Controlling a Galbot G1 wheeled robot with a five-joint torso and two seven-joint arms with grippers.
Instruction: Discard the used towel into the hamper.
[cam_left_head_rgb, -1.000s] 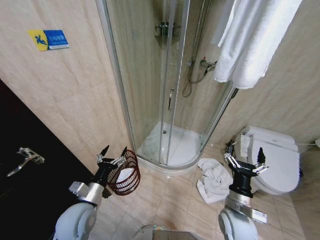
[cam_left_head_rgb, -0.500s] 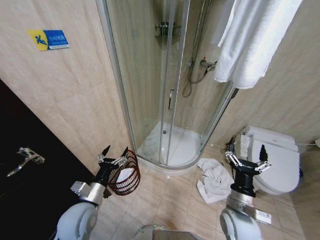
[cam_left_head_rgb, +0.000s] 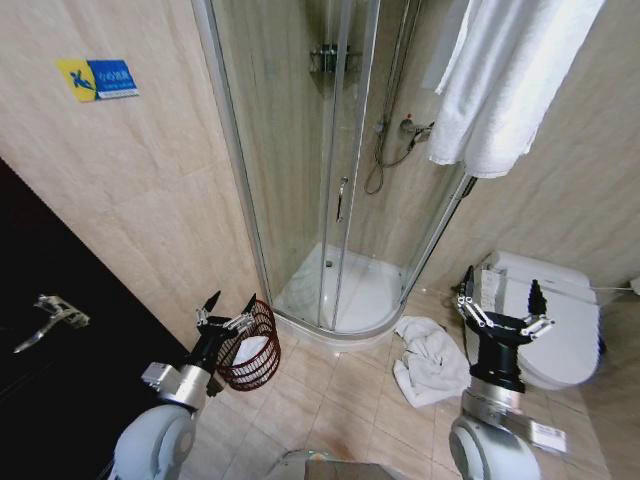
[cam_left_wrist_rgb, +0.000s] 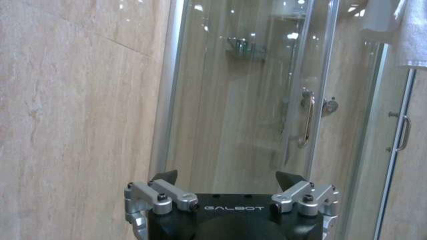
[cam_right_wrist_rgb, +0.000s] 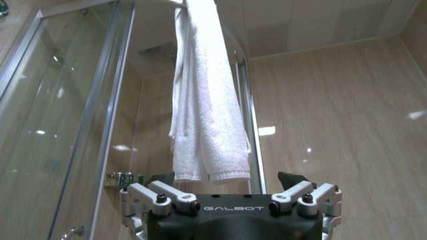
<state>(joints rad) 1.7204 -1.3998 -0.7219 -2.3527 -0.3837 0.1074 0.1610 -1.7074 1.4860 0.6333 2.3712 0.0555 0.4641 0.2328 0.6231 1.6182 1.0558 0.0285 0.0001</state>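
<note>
A crumpled white towel (cam_left_head_rgb: 425, 357) lies on the tiled floor beside the shower tray. The hamper (cam_left_head_rgb: 252, 346), a dark reddish-brown wire basket, stands on the floor at the left against the wall. My left gripper (cam_left_head_rgb: 230, 301) is open, pointing up right in front of the hamper's rim, holding nothing; its open fingers also frame the shower door in the left wrist view (cam_left_wrist_rgb: 228, 176). My right gripper (cam_left_head_rgb: 500, 286) is open and empty, raised to the right of the floor towel, in front of the toilet. In the right wrist view the right gripper (cam_right_wrist_rgb: 227, 176) points up at a hanging towel.
A curved glass shower cabin (cam_left_head_rgb: 335, 170) fills the middle. A second white towel (cam_left_head_rgb: 510, 80) hangs high at the right, seen too as the hanging towel (cam_right_wrist_rgb: 203, 115). A white toilet (cam_left_head_rgb: 560, 320) stands at the right. A dark door with a handle (cam_left_head_rgb: 45, 312) is at the left.
My right gripper has risen a little and drifted right, still open. The left gripper, hamper and floor towel have not moved.
</note>
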